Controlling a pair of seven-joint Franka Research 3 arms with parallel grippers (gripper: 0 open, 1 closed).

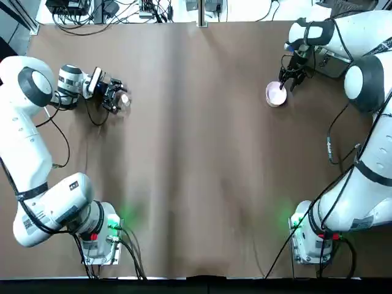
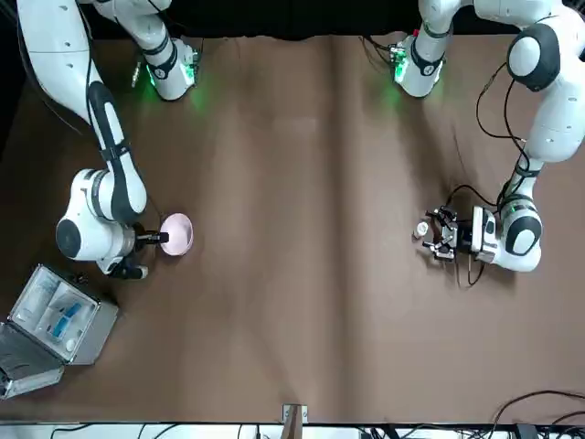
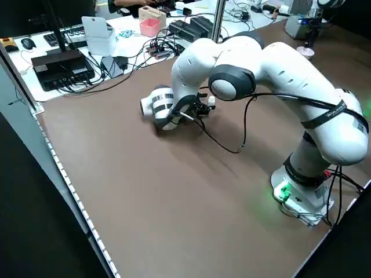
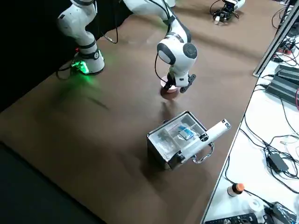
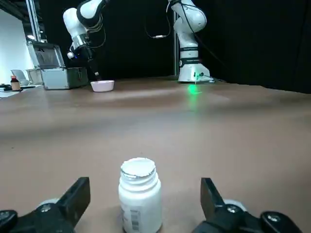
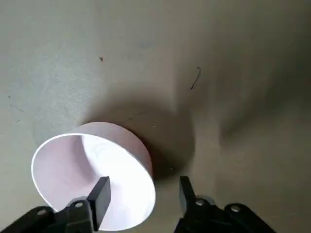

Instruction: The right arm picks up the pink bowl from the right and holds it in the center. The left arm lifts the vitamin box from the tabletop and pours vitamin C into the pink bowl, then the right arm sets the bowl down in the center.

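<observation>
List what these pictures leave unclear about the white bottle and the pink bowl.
- Bottle's contents: hidden by its wall and white top in the left wrist view.
- Bottle's base: cut off by the left wrist view's bottom edge.
- Bottle's label print: too small there.
- Part of bowl's near rim: behind a right gripper finger, right wrist view.

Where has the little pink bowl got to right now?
The pink bowl sits on the tabletop, toward the robot's right side; in the right wrist view, one finger of the open right pincer overlaps its opening.
</observation>
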